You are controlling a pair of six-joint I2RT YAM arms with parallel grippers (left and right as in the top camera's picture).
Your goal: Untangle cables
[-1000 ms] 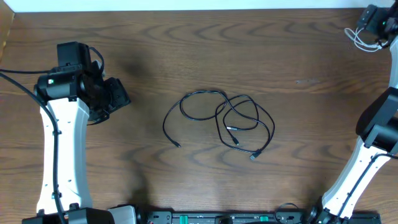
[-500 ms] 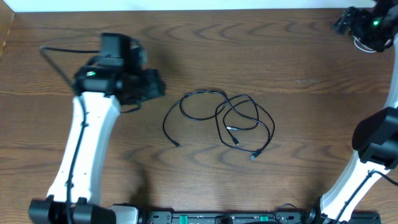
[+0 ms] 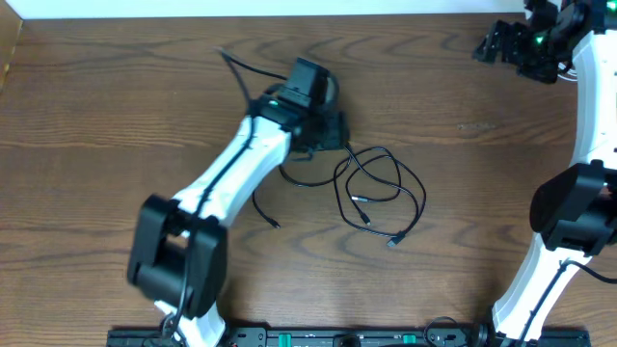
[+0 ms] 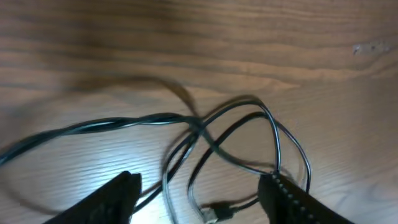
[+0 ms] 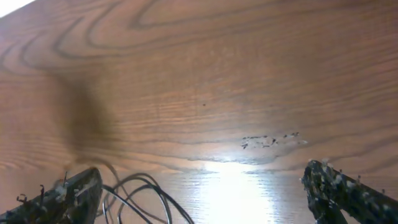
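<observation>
Edges: far edge of surface (image 3: 116, 87) runs just behind R end effector (image 3: 501, 43), at far-R corner.
Open room: bare wood on all sides of cables (image 3: 371, 193); most to L and R.
Cables: black, tangled loops flat at mid-surface; plug ends (image 3: 393, 241) toward near side.
In the way: L arm (image 3: 231, 178) crosses tangle's L loop, hiding part.
L end effector (image 4: 199, 182): above far-L strands, partly open, fingers either side of crossed strands; nothing gripped.
R end effector: widest, holds nothing, well apart from cables.
</observation>
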